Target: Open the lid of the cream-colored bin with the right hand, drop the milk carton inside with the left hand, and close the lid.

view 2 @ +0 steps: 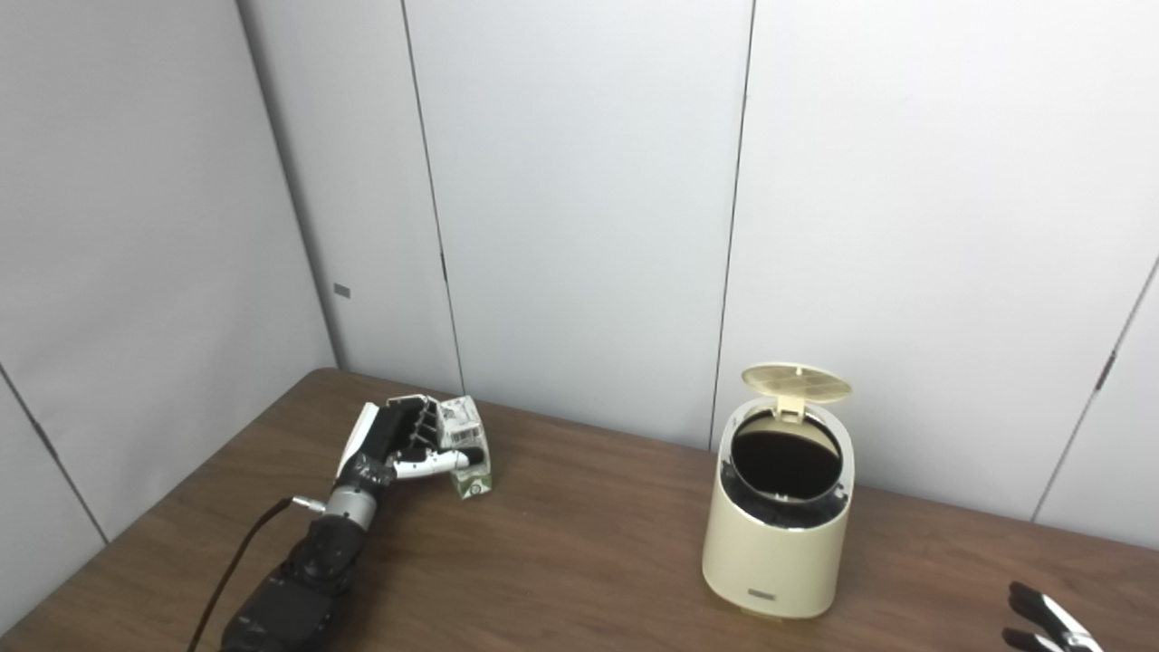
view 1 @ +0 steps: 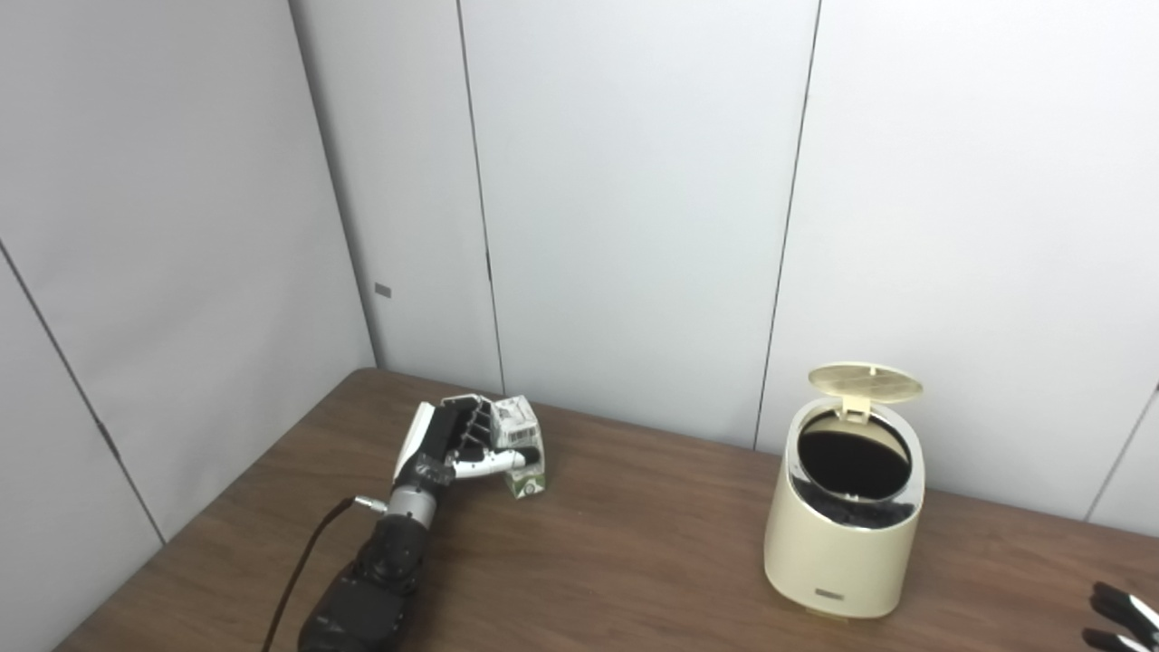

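Note:
The cream-colored bin (view 1: pixel 847 534) stands on the right of the wooden table with its round lid (view 1: pixel 865 382) flipped up and its dark inside showing. The small white and green milk carton (view 1: pixel 521 446) stands on the table at the left. My left hand (view 1: pixel 453 442) is wrapped around the carton, fingers behind it and thumb across its front. The carton still rests on the table. My right hand (view 1: pixel 1121 618) shows only as dark fingertips at the bottom right corner, away from the bin, with its fingers apart and holding nothing.
The brown table (view 1: pixel 634 561) meets grey wall panels close behind the bin and carton. A black cable (view 1: pixel 303 566) runs along my left forearm. Bare tabletop lies between the carton and the bin.

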